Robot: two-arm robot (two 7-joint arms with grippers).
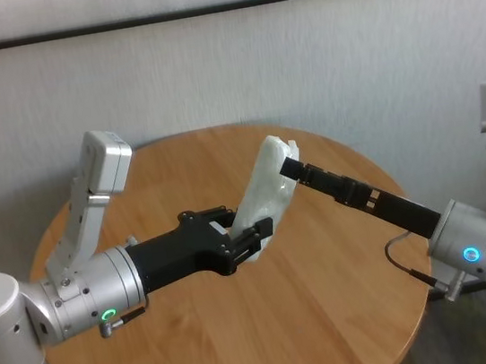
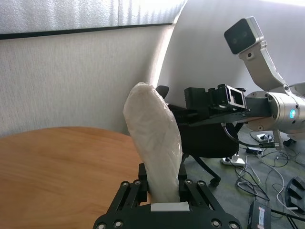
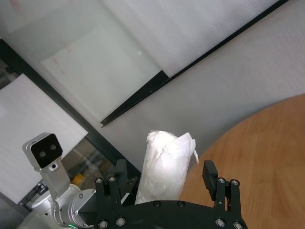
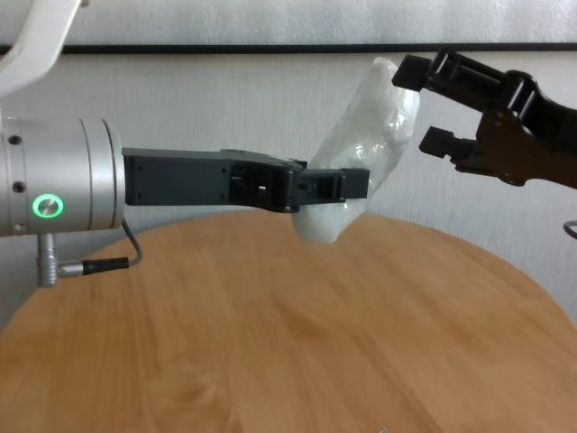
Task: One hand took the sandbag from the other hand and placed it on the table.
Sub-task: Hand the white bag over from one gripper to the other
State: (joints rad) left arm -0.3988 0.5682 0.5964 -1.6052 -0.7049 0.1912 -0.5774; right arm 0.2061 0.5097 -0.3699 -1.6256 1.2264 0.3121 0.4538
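Handover: a white, lumpy, crinkly sandbag [image 1: 267, 192] is clamped low by the green-lit left tool [image 1: 243, 236] above the round wooden tabletop [image 1: 248, 344]. Its free upper end is straddled by the wide-open, empty blue-lit right tool [image 4: 415, 108]. Soft and probably weighty, the bag is best gripped there.

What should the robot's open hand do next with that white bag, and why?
Probably the right gripper should close on the sandbag's top end. Its fingers stand open on either side of that end, while the left gripper is shut on the lower end, holding the bag tilted above the table. The left one should let go only after that.
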